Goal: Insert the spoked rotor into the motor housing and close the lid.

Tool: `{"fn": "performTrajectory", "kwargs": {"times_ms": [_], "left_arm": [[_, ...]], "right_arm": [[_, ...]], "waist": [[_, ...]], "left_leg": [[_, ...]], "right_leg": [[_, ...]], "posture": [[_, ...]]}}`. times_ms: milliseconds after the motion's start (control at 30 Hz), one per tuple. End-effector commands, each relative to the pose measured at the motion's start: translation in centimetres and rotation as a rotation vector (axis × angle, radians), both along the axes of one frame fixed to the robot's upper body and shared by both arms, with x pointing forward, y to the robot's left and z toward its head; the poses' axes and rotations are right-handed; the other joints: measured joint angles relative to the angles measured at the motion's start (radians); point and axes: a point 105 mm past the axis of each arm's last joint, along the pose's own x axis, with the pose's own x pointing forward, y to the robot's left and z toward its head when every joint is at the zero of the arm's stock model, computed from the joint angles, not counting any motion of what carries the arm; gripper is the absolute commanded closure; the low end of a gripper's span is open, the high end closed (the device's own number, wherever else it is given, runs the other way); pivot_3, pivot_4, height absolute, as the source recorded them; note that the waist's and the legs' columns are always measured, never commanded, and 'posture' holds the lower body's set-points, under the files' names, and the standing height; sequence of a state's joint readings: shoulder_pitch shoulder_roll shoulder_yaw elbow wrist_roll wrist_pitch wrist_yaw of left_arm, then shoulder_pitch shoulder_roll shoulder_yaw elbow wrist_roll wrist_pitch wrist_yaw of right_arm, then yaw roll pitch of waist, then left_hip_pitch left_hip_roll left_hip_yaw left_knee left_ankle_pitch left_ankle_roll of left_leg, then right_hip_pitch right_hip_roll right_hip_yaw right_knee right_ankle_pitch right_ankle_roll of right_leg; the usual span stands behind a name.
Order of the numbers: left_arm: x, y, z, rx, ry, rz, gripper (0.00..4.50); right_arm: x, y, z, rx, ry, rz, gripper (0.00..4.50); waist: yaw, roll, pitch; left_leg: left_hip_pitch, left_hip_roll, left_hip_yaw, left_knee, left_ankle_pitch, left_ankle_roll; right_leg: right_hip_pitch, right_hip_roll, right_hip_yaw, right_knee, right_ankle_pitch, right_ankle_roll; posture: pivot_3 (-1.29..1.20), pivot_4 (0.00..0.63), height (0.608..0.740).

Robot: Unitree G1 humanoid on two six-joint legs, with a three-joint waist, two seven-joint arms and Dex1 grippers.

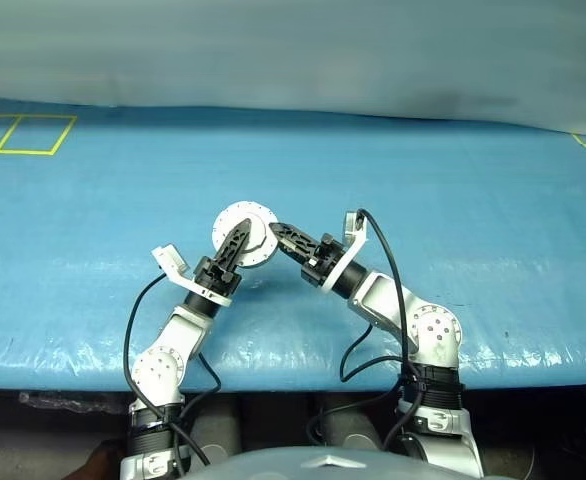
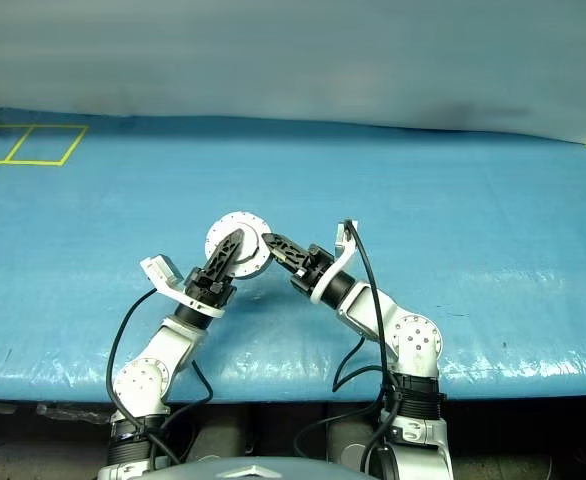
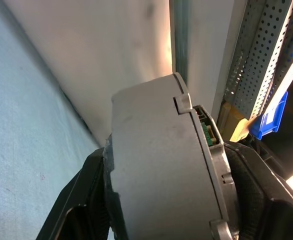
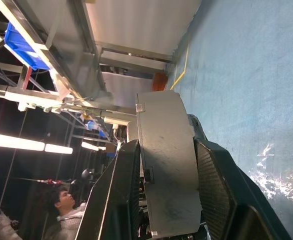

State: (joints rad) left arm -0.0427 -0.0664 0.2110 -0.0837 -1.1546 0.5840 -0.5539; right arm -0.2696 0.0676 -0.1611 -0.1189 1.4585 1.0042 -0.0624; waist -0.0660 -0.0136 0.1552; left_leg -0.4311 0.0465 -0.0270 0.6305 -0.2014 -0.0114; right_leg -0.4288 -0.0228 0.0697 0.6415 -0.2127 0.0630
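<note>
While both claws pinch the closed motor housing (image 1: 245, 236) mid-frame above the counter (image 1: 473, 200), left claw (image 1: 235, 245) and right claw (image 1: 285, 236) gripping its edges, uneven release could drop it.

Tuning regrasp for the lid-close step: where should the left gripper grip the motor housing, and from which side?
Grip across its thickness, one finger on each flat face, coming in edge-on at the rim. The motor housing is a thick disc held up off the table, with the right gripper shut on its right edge. The left gripper straddles the lower-left edge, which looks the sensible side; the rim tab is best avoided.
</note>
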Motion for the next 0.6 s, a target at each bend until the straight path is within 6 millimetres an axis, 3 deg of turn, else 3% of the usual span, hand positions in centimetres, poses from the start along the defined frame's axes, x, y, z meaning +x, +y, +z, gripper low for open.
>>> {"fn": "performTrajectory", "kwargs": {"times_ms": [33, 200, 400, 600], "left_arm": [[0.2, -0.3, 0.3, 0.014, -0.006, 0.003, 1.67], [1.0, 0.3, -0.7, 0.059, 0.043, 0.075, 1.67], [2.2, 1.5, -0.9, 0.1, 0.067, 0.186, 1.67], [4.7, 8.4, 0.2, 0.11, 0.114, 0.614, 1.67]], "right_arm": [[-0.1, 0.4, 2.2, 0.009, -0.114, 0.002, 2.81], [0.4, -0.1, 1.9, -0.058, -0.141, -0.064, 1.3], [1.7, -1.6, 1.3, -0.132, -0.156, -0.171, 1.3], [2.5, -3.3, -0.5, -0.342, -0.189, -0.241, 1.3]], "waist": [[0.0, 0.0, 0.0], [0.0, 0.0, 0.0], [0.0, 0.0, 0.0], [0.005, -0.001, 0.0]], "left_leg": [[0.0, 0.0, 0.0, 0.0, 0.0, 0.0], [0.0, 0.0, 0.0, 0.0, 0.0, 0.0], [0.0, 0.0, 0.0, 0.001, 0.0, 0.0], [0.0, 0.0, 0.0, 0.001, 0.0, 0.0]], "right_leg": [[0.0, 0.0, 0.0, 0.0, 0.0, 0.0], [0.0, 0.0, 0.0, 0.0, 0.0, 0.0], [0.0, 0.0, 0.0, 0.0, 0.0, 0.0], [0.0, 0.0, 0.0, 0.0, 0.0, 0.001]], "posture": [[0.0, 0.15, 0.74], [0.0, 0.15, 0.74], [0.0, 0.15, 0.74], [0.0, 0.15, 0.74]]}}
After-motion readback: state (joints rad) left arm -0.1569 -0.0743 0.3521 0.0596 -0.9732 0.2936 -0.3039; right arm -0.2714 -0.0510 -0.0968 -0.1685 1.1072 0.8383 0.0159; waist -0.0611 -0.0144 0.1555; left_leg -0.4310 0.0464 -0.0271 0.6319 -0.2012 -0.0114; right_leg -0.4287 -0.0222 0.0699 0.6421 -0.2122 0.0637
